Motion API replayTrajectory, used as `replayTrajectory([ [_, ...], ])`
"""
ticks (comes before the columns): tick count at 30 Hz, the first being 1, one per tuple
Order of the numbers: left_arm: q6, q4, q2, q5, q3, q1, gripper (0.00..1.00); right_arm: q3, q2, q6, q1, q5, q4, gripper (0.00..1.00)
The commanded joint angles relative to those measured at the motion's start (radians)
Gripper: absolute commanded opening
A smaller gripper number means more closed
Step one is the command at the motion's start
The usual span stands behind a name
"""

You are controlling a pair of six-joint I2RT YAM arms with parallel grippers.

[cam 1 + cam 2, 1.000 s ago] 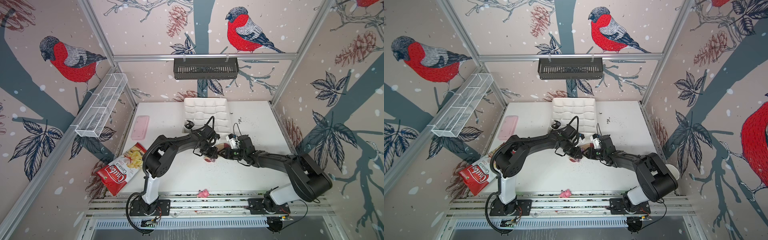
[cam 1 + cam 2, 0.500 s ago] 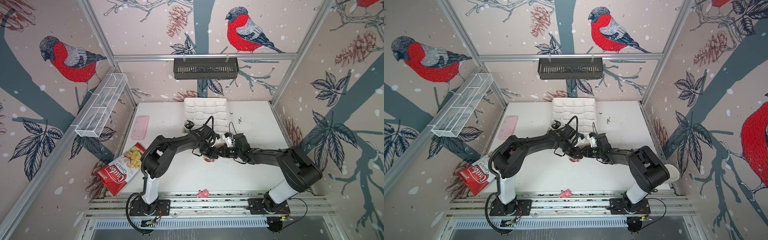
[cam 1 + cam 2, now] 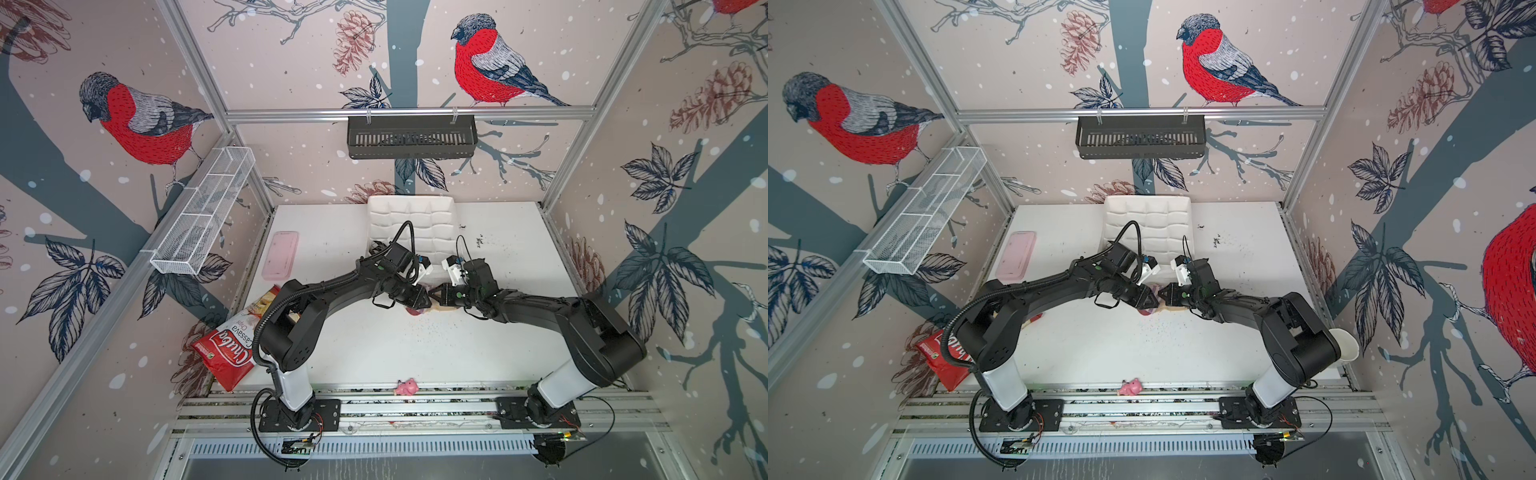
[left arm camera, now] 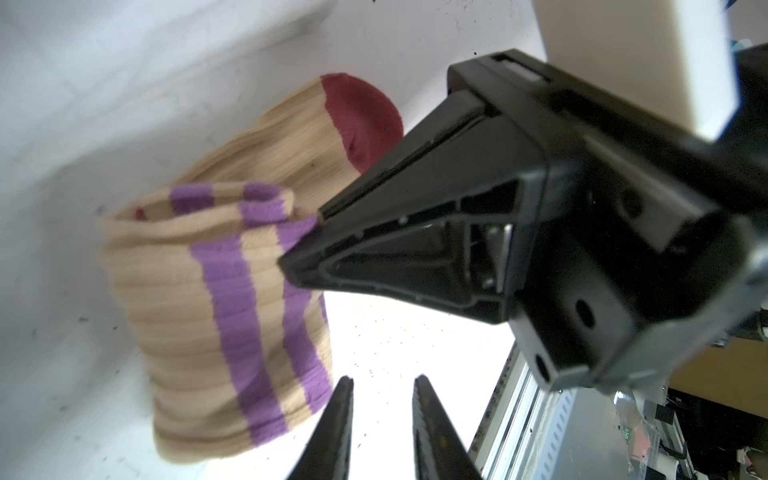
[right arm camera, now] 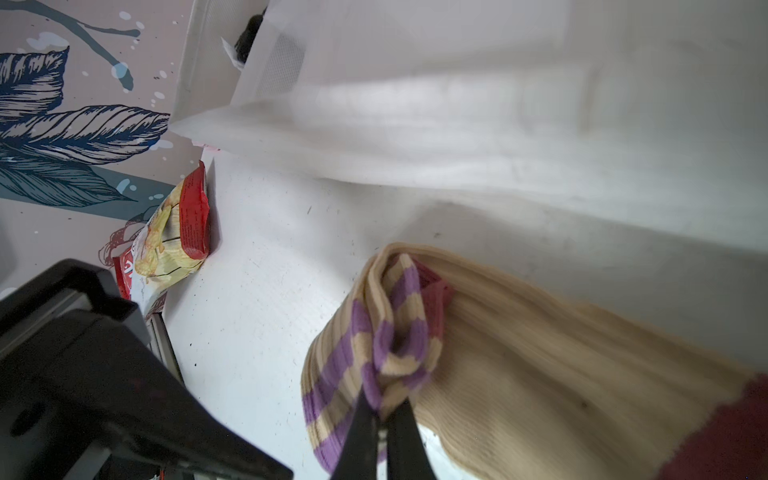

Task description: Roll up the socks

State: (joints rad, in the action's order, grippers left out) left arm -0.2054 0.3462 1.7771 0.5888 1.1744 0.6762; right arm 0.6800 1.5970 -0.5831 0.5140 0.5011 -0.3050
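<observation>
One of the socks, tan point(image 4: 216, 311) with purple stripes and a maroon toe, lies partly rolled at mid-table, the striped cuff folded over the roll. My right gripper point(image 5: 384, 411) is shut on a bunched fold of that cuff point(image 5: 399, 357); the left wrist view shows its tips pinching the cuff edge. My left gripper point(image 4: 382, 386) stands open just beside the roll, with nothing between its fingers. In both top views the two grippers point(image 3: 426, 297) point(image 3: 1163, 291) meet tip to tip over the sock point(image 3: 444, 308) point(image 3: 1177, 308). No argyle sock can be made out for certain.
A white tray point(image 3: 411, 212) stands just behind the grippers, with a small dark bundle point(image 5: 249, 33) at its edge. A pink case point(image 3: 280, 254) and a red chips bag point(image 3: 232, 345) lie at the left. A pink toy point(image 3: 406, 386) sits at the front rail.
My right gripper has moved left to the roll and shut on the striped cuff. My left gripper has opened a little and risen.
</observation>
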Motion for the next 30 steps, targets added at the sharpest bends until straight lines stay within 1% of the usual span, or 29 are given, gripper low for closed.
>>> replayTrajectory([
  [1,-0.009,-0.021,-0.021,-0.062,-0.032,-0.03,0.28,0.03,0.014,0.051,-0.004,-0.037,0.043,0.04],
  [5,-0.023,-0.037,-0.025,-0.145,-0.051,-0.043,0.28,0.075,0.063,0.078,-0.019,-0.049,0.084,0.04],
  [8,-0.031,-0.057,-0.021,-0.172,-0.05,-0.043,0.28,0.096,0.108,0.087,-0.033,-0.051,0.099,0.04],
  [15,-0.026,-0.069,-0.005,-0.23,-0.045,-0.055,0.29,0.142,0.208,0.108,-0.039,-0.1,0.126,0.04],
  [19,-0.025,-0.084,0.009,-0.226,-0.056,-0.064,0.29,0.156,0.261,0.116,-0.039,-0.119,0.153,0.04],
  [22,-0.031,-0.112,-0.004,-0.209,-0.086,-0.069,0.29,0.137,0.284,0.107,-0.032,-0.119,0.152,0.04],
  [25,-0.038,-0.133,-0.03,-0.204,-0.123,-0.082,0.29,0.1,0.277,0.093,-0.015,-0.122,0.152,0.04],
  [30,-0.03,-0.132,-0.069,-0.198,-0.158,-0.099,0.29,0.039,0.236,0.069,0.039,-0.17,0.173,0.04],
])
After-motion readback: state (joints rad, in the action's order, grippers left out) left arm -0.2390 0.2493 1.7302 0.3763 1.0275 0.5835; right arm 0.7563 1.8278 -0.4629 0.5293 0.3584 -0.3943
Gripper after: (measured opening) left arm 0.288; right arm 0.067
